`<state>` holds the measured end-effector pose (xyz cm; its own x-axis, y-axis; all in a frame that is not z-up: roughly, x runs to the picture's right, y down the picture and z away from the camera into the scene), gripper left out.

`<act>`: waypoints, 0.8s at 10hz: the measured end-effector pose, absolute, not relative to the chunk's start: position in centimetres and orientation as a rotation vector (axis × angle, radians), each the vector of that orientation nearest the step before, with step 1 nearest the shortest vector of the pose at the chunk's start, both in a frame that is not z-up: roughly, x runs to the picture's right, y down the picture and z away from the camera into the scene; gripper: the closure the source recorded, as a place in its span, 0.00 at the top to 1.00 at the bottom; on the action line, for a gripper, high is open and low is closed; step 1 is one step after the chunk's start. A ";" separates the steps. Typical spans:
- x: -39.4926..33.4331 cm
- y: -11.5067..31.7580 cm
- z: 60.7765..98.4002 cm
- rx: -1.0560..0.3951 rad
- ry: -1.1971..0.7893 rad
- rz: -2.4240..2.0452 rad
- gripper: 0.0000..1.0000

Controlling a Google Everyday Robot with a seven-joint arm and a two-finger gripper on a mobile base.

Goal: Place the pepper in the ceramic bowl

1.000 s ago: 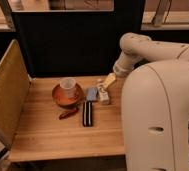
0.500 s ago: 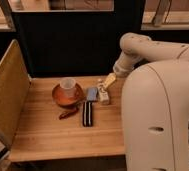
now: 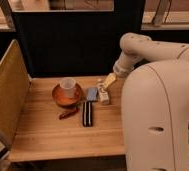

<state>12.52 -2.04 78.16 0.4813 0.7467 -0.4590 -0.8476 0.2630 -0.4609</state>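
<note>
The wooden counter [image 3: 43, 135] carries the ceramic bowl [image 3: 57, 98]. To its right the end effector [image 3: 104, 95] hangs wide open and empty. The pepper [image 3: 68, 113] lies just in front of the bowl. It is probably light, glossy and slippery, so pinch across its slim middle.

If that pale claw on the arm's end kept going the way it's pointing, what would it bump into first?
Probably the wooden table just below the gripper, beside the small blue-grey block. It angles down towards that block, which might come first; depth is unclear.
</note>
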 end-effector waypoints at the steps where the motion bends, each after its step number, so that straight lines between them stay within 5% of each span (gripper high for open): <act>1: 12.5 -2.0 78.2 -0.730 0.161 1.084 0.80; 8: 12.3 -2.2 78.0 -0.724 0.160 1.072 0.80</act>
